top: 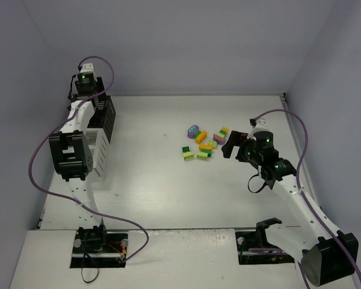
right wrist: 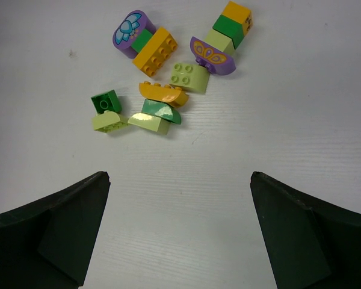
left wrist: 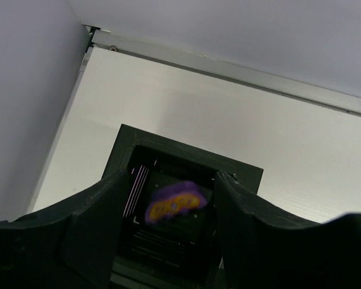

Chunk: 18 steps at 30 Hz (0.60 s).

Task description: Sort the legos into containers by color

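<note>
The legos (top: 203,143) lie in a loose pile at mid-table. In the right wrist view they include a purple flower piece (right wrist: 132,30), an orange brick (right wrist: 156,51), a light green brick (right wrist: 189,76), a purple butterfly piece (right wrist: 212,55) and a dark green brick (right wrist: 105,102). My right gripper (right wrist: 179,176) is open and empty just short of the pile, also seen from above (top: 231,144). My left gripper (left wrist: 171,180) is open over the black bin (left wrist: 186,141). A blurred purple and orange piece (left wrist: 173,203) shows between the fingers, touching neither, inside or just above the bin.
One white bin adjoins the black bin (top: 106,114) along the left wall, partly hidden by the left arm. White walls enclose the table at the back and on both sides. A metal rail (left wrist: 240,72) runs along the back edge.
</note>
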Available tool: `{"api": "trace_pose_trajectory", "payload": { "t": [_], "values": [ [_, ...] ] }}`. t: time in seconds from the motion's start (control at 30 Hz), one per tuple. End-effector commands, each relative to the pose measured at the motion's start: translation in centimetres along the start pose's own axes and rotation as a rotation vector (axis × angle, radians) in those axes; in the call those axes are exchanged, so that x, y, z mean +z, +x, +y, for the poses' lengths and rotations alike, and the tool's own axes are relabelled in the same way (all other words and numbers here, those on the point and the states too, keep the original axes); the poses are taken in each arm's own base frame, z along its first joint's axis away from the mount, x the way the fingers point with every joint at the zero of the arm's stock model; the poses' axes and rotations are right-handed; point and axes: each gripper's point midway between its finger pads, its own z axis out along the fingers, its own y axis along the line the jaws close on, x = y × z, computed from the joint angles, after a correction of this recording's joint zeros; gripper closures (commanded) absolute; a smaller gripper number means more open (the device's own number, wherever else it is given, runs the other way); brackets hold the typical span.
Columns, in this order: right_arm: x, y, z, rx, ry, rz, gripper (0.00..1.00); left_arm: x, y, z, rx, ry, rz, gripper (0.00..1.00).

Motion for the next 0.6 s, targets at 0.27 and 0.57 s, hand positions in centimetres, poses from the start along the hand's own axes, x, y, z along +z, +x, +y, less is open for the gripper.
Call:
{"api": "trace_pose_trajectory", "payload": {
  "t": [0.27,0.57],
  "values": [
    [-1.2,-2.6,1.2,-0.005,-0.04,-0.115,0.0,-15.2,-10.2,-6.8,-0.092,0.225,-0.248,0.47],
    [-1.6,-3.0,1.2,0.039,-0.03,-0.133,0.0,-26.1,-3.2,-16.3,-0.102,0.557,-0.112,0.47]
  ]
}}
